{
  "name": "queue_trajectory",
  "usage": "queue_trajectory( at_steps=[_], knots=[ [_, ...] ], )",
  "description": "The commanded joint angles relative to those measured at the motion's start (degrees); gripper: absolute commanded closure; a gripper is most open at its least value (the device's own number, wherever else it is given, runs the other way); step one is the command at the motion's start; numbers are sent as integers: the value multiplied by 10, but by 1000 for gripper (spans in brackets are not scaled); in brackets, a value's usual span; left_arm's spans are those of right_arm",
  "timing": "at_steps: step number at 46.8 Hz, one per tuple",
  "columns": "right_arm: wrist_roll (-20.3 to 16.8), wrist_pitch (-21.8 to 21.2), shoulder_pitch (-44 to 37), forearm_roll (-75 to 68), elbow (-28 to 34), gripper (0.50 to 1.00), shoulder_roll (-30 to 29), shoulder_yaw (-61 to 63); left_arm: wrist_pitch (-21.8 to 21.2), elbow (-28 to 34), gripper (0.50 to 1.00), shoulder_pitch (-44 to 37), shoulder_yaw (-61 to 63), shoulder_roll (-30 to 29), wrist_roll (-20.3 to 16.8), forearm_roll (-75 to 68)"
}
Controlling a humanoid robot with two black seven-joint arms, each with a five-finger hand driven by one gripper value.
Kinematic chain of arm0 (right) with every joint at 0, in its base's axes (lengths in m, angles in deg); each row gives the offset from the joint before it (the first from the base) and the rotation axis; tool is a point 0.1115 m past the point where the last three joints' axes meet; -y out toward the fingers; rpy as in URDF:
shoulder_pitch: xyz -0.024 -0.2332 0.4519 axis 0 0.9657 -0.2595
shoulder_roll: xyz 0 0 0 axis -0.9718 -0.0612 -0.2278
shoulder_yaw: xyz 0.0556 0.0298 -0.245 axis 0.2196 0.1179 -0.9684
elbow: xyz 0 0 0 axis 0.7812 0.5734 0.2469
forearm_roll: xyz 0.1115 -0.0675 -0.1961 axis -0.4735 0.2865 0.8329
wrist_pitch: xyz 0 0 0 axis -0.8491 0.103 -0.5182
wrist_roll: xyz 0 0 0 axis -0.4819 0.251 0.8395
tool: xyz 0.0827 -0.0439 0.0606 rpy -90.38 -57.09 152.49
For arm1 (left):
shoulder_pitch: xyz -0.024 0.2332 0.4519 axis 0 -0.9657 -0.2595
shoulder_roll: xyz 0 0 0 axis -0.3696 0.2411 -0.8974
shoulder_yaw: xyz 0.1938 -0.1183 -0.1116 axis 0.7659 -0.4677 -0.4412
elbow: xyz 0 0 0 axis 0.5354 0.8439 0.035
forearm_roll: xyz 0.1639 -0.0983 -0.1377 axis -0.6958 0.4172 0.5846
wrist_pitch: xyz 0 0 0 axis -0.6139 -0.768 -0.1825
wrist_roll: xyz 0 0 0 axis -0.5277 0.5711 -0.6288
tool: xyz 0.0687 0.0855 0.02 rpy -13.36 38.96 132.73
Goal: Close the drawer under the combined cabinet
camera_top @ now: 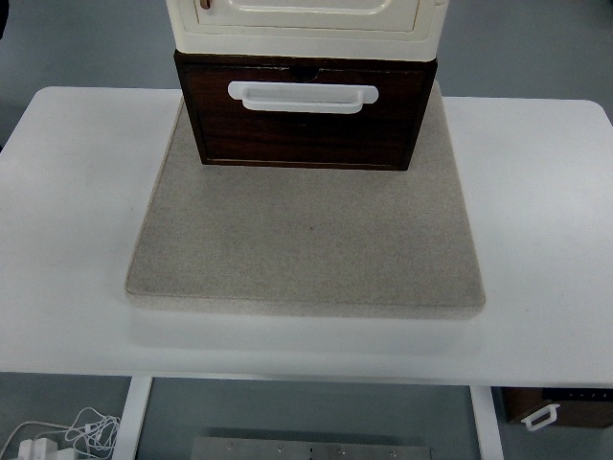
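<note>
A dark brown wooden drawer with a white handle sits under a cream cabinet at the top centre. The drawer front lies nearly flush beneath the cabinet's cream base; the whole of it shows. Both stand on a beige mat. Neither of my hands shows in the top view, only a small black bit of my left arm at the left edge.
The mat lies on a white table whose front edge runs across the lower picture. Below it, white cables lie on the floor at the lower left, and a brown box with a white handle at the lower right.
</note>
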Motion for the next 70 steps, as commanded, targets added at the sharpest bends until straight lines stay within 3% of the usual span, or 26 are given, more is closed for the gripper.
queue_trajectory(
  at_steps=[1,16,34,70],
  knots=[
    [0,-1,-1,0,0,548,0,0,2,0,501,-19,0,10,1,1],
    [0,-1,2,0,1,548,0,-1,13,-1,501,-63,-1,40,23,59],
    [0,-1,4,0,1,548,0,0,117,0,501,-126,-2,69,-19,112],
    [0,-5,4,0,1,548,0,0,122,0,501,-134,-5,117,-56,144]
  ],
)
